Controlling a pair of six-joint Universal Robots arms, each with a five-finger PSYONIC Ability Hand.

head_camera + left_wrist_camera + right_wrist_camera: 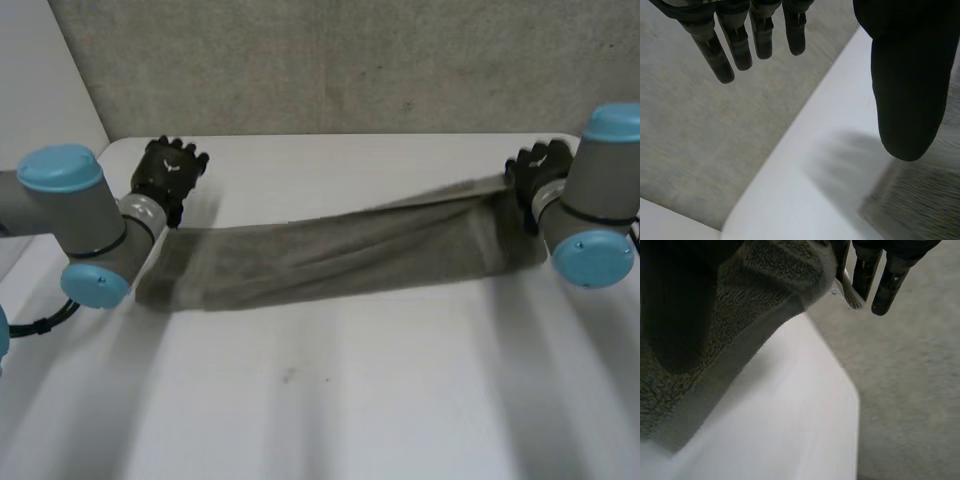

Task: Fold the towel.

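Across the table point(330, 400), the towel point(330, 250) runs left-to-right, right hand point(535, 168) pinching it, left hand point(168, 175) spread.

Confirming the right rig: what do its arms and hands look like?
The left arm and right arm are grey tubes with rounded light-blue joint caps. The left hand and right hand are black with slim segmented fingers and a thick thumb.

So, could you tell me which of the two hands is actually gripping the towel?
The right hand: an end of the towel is pinched between its thumb and fingers. The left hand has straight fingers, holding nothing.
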